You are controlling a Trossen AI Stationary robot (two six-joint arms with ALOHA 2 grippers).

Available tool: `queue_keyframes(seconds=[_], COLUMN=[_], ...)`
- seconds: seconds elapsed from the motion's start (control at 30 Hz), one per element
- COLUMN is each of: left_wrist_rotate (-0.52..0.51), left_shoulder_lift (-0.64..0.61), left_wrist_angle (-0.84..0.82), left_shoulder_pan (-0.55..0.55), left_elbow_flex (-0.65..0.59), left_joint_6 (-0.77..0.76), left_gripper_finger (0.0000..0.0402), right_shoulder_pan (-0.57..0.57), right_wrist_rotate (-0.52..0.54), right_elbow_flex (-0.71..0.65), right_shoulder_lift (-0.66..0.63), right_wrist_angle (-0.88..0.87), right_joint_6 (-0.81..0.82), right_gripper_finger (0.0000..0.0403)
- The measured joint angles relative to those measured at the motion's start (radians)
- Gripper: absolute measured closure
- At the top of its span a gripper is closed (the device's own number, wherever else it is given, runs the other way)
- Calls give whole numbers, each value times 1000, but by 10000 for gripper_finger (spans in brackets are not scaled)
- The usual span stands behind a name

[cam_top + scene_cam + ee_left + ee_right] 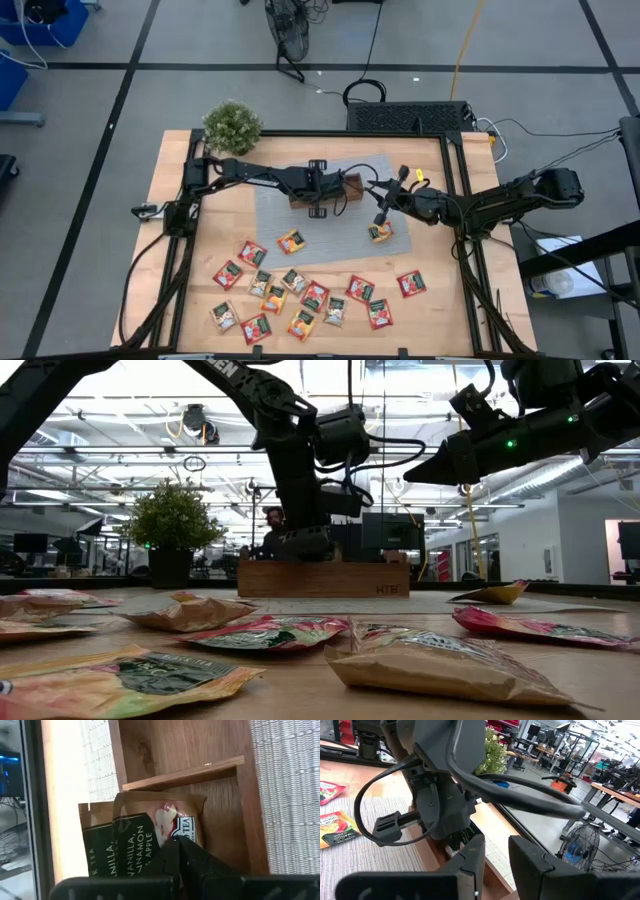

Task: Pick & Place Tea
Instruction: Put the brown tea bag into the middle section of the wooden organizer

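**A:** How far along is the tea sorting?

**B:** Early, by my judgement. On the wooden table [470, 290] a grey mat [275, 215] carries the brown wooden tray [350, 186]. Most of the tea packets [300, 290] lie scattered on the near half of the table, more than a dozen in red, green and orange-yellow. One more packet [379, 233] lies on the mat near the right arm. The left wrist view shows at least two packets already lying in a tray compartment.

**A:** What are the arms doing?

**B:** The left gripper [318, 188] is over the tray. In its wrist view its fingers [172, 857] are pressed together at the edge of a dark brown packet [145, 837] lying in the compartment. I cannot tell whether they pinch the wrapper or just touch it. The right gripper [385, 208] hangs above the mat, beside the tray. Its jaws stand partly apart with nothing between them.

**A:** Describe the packets in the tray.

**B:** Flat and square, dark wrappers with a pale centre. Print reads "VANILLA, CINNAMON & APPLE". One overlaps the other beneath a wooden divider [182, 777].

**A:** And the loose ones?

**B:** Slightly puffed, crinkly foil, lying flat, several overlapping.
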Motion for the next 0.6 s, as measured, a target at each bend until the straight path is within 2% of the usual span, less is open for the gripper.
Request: queue_keyframes(seconds=[0.13, 0.27, 0.6], left_wrist_rotate=[-6, -53, -55], left_shoulder_lift=[0, 0, 0], left_wrist_angle=[0, 0, -2], left_shoulder_pan=[0, -8, -26], left_elbow_flex=[0, 0, 0], left_joint_6=[0, 1, 2], left_gripper_finger=[392, 397, 367], right_shoulder_pan=[0, 0, 0], right_wrist_rotate=[0, 0, 0], right_elbow_flex=[0, 0, 0], right_shoulder_lift=[0, 0, 0], right_wrist_angle=[-1, -1, -3], right_joint_6=[0, 0, 0], right_gripper_finger=[330, 330, 330])
